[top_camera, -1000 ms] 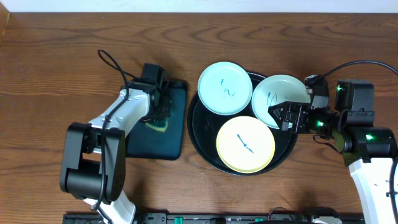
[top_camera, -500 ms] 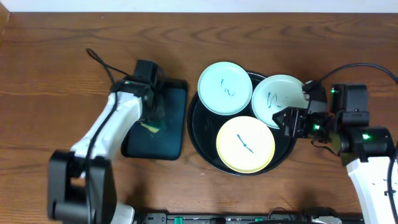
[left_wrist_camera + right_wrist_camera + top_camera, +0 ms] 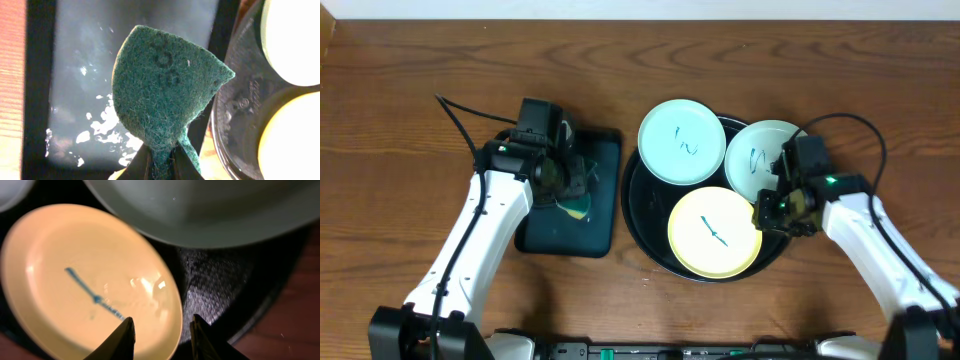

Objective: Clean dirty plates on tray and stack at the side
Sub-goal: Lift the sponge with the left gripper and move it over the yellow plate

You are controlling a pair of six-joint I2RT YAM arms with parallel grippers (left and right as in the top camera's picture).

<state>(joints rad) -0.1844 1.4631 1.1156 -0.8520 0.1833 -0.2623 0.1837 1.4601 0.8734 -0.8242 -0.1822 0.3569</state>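
Our right gripper (image 3: 162,326) sits at 3 o'clock on the yellow plate (image 3: 85,280). Its jaws stand apart astride the rim, one finger over the bowl and one outside, and nothing is pinched. That plate lies at 6 o'clock in the tray (image 3: 642,205), blue mark unwiped. The mint plates lie at 11 o'clock (image 3: 682,142) and 2 o'clock (image 3: 760,160).

Our left gripper (image 3: 160,162) is clamped on the middle of the sponge (image 3: 162,85), held over the small tray (image 3: 600,200).

We judge three risks:
- The rim is thin and slick, so a shallow bite could let the plate slide out as it lifts.
- The 2 o'clock plate sits just beside the grip, so a tilting lift could knock it.
- With only the middle held, the sponge may fold or twist under scrubbing pressure and smear the mark instead of wiping it.
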